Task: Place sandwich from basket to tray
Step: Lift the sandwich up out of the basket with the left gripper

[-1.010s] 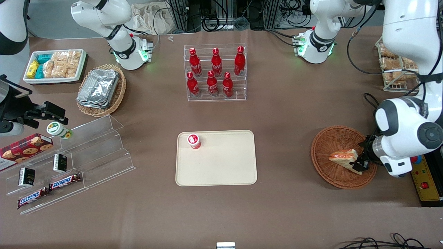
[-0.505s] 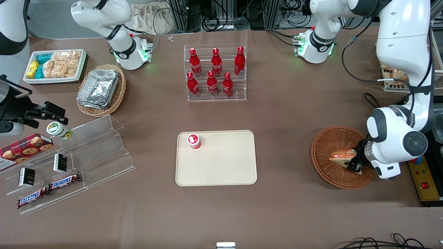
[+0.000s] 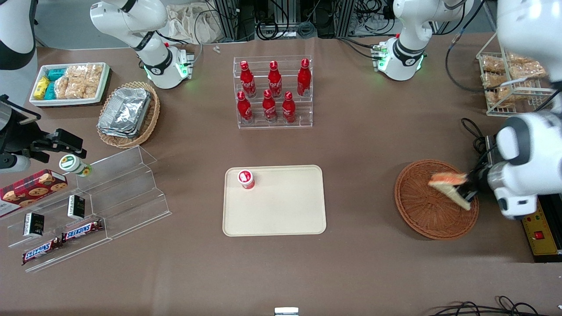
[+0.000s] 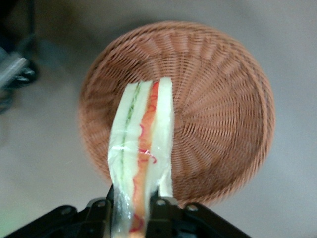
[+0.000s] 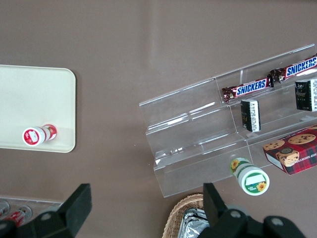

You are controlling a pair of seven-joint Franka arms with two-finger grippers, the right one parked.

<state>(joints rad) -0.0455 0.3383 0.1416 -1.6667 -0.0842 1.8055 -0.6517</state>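
Left hand was clamped on the sandwich, fingers pinching its narrow end, wedge lifted clear above the basket. Wrist view showed the filling edge-on: green and red-orange stripes between white bread, clear wrap, basket below with nothing else in it. Front view only gave the wedge from above, tilted; whether its lower tip cleared the wicker rim was hard to tell there.

Tray sat mid-counter, well apart from the basket, toward the parked arm's end. One small red-capped bottle stood on the tray at the corner farther from the front camera; the parked arm's wrist view showed the same bottle near the tray's edge. Bare brown counter lay between basket and tray.

Around: acrylic rack of red cola bottles farther from the camera than the tray, wire rack of snack packets farther than the basket, stepped acrylic display with Snickers bars at the parked arm's end.
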